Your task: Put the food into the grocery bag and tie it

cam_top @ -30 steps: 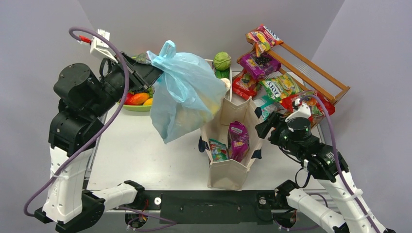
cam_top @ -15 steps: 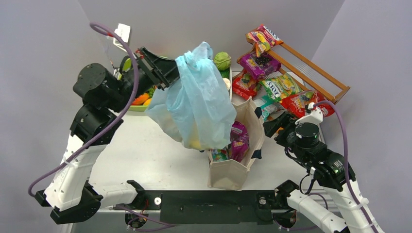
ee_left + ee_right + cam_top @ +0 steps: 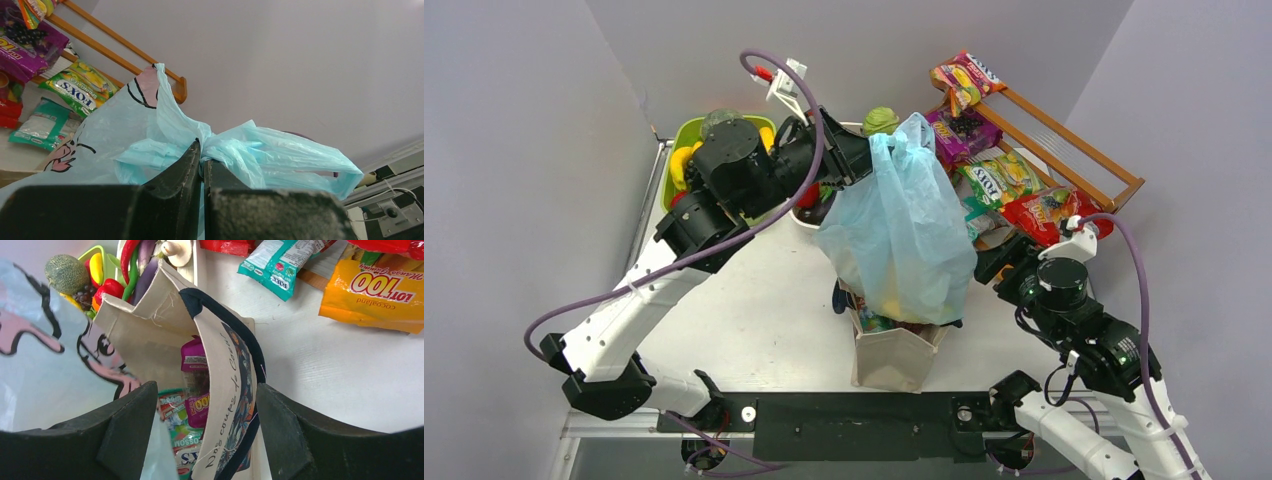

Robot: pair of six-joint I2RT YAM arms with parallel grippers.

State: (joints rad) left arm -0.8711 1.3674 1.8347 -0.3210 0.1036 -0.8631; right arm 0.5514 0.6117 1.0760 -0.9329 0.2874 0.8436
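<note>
My left gripper (image 3: 872,152) is shut on the knotted top of the light-blue grocery bag (image 3: 904,230), which hangs full over the beige canvas tote (image 3: 892,355). In the left wrist view the fingers (image 3: 192,160) pinch the bag's tied handles (image 3: 220,150). Yellow food shows through the bag's bottom (image 3: 886,300). My right gripper (image 3: 992,266) is open and empty beside the tote's right wall; in the right wrist view it (image 3: 205,405) straddles the tote's dark-strapped rim (image 3: 235,365), with snack packets (image 3: 197,390) inside the tote and the bag (image 3: 45,365) at the left.
Snack packets (image 3: 1009,185) lie on and by a wooden rack (image 3: 1074,150) at the back right. A green tray (image 3: 682,160) with toy fruit and a white tray (image 3: 809,215) with vegetables stand at the back. A green cabbage (image 3: 881,120) sits behind the bag.
My left arm has swung right with the bag, from the back left to above the canvas tote. My right gripper has shifted slightly right.
</note>
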